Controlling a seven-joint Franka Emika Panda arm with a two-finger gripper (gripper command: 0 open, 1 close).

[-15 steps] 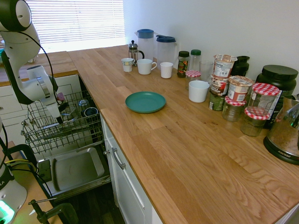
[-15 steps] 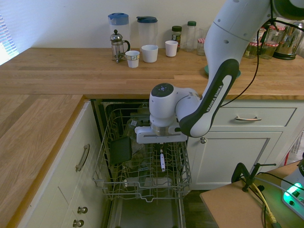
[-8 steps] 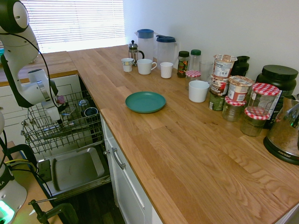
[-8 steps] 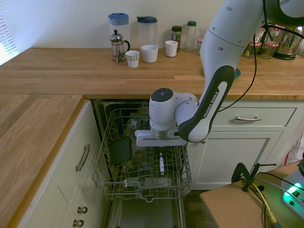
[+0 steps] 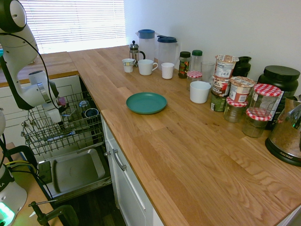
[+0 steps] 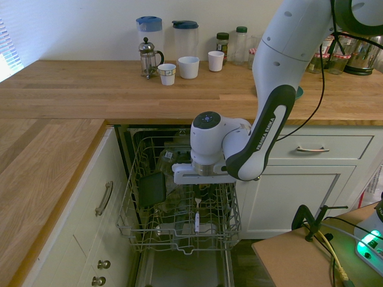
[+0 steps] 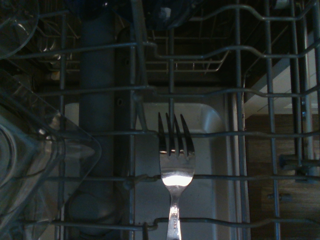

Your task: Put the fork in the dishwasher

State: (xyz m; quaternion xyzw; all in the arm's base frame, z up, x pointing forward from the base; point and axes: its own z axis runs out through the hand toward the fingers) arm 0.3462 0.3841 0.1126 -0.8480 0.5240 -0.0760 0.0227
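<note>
Now slim silver fork [image 7: 175, 180], four tines, on dishwasher rack [image 7: 210, 134].

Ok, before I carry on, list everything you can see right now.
slim silver metal fork: one, silver, lying in the rack below the gripper
grey wire dish rack: one, grey, pulled out of the open dishwasher
round teal plate: one, teal, on the wooden counter
cups: four, mostly white, three by the back wall, one near the jars
blue-lidded clear jugs: two, back wall
glass French press: one, beside the jugs
red-checked-lid jars: several, counter's right end
gripper: one, white arm, pointing down over the rack
</note>
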